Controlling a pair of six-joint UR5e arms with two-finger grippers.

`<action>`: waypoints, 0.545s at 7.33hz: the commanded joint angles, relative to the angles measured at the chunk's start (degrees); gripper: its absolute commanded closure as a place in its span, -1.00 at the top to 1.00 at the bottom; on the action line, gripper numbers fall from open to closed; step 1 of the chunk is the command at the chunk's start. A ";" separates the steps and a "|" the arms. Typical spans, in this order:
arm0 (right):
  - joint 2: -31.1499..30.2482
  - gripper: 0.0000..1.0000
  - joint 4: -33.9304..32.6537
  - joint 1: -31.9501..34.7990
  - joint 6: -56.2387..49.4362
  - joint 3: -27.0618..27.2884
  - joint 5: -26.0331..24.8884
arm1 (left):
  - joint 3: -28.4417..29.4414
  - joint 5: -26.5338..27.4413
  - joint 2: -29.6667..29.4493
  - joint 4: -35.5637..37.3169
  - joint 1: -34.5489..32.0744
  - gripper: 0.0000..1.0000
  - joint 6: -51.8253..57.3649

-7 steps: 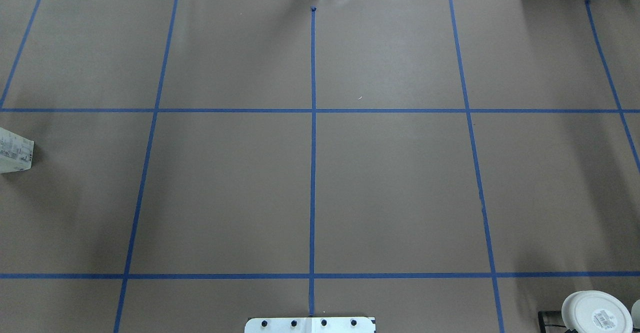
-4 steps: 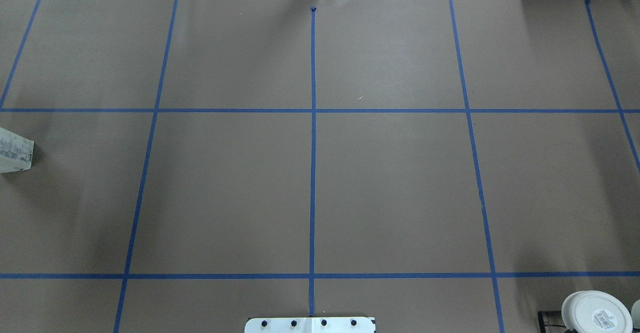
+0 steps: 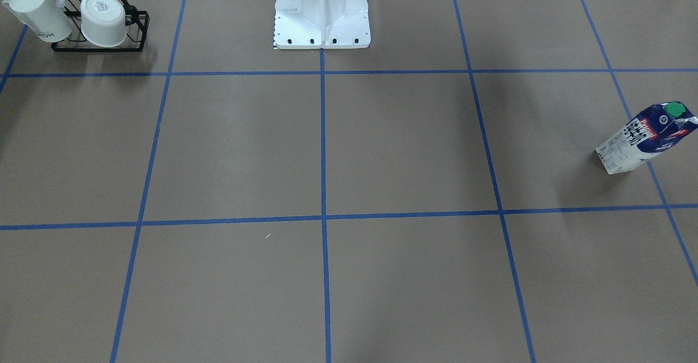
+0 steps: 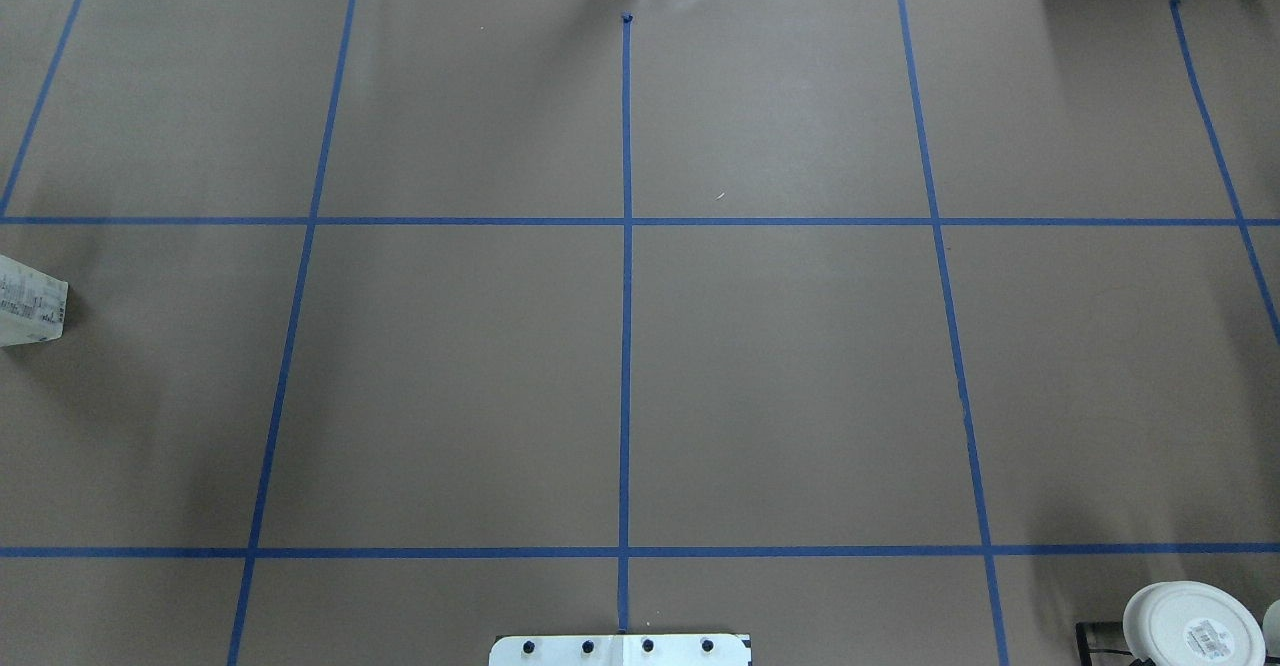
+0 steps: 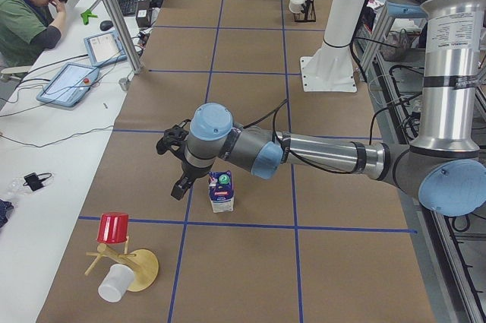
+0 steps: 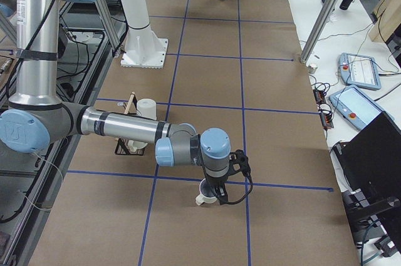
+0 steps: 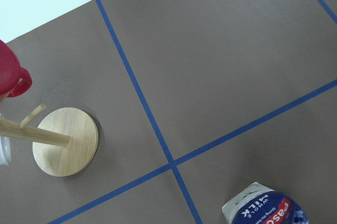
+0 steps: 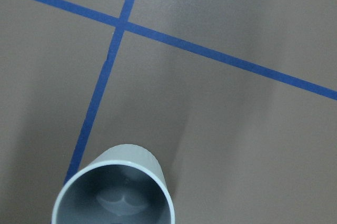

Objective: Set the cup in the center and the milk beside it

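Overhead, nothing shifted: milk (image 3: 643,137) and cup (image 8: 113,190) stayed well off the center (image 4: 626,386); whether left gripper (image 5: 176,165) or right gripper (image 6: 217,196) was clenched, we couldn't tell.

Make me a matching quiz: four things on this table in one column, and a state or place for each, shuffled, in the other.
Column one
1. milk carton
2. plain white cup
3. red mug
4. black wire rack

Column two
A. on the wooden mug tree
B. upright, empty, mouth up
C. holds two white mugs
D. upright, green cap on top

Pairs: 1-D, 2-B, 3-A, 4-C
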 commanded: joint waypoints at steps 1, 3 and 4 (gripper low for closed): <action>0.08 0.60 0.27 -1.86 0.09 -0.69 -0.04 | 0.03 0.00 -0.07 -0.68 0.00 0.97 -0.03; 0.08 0.26 0.18 -3.18 0.09 -1.04 0.13 | 0.03 0.00 -0.07 -1.04 0.00 0.97 -0.03; 0.08 -0.24 0.36 -3.18 0.01 -2.26 0.13 | 0.03 0.00 -0.16 -1.04 0.00 0.97 -0.03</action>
